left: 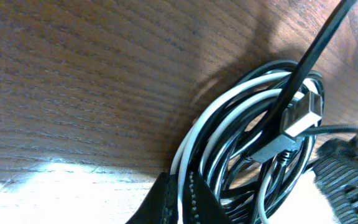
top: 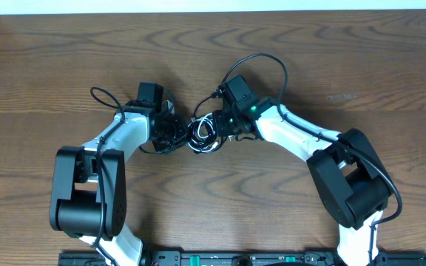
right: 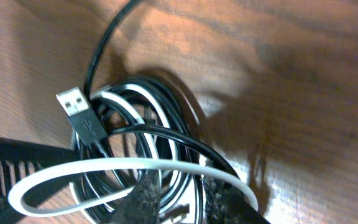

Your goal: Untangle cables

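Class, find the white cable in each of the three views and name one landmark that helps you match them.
Overhead: white cable at centre, coiled small.
Left wrist: curved strands, lower right.
Right wrist: wide loop across bottom.
Landmark: USB plug, clear in both wrist views, too small overhead.

The view from above is bright and even, with soft little shadows beside the arms (top: 287, 133) on the table (top: 65, 66). In the left wrist view a white glare washes out the lower left, and the close parts at the bottom edge look fuzzy. The right wrist view is dimmer, and the cables (right: 135, 164) throw a dark shadow to their right.
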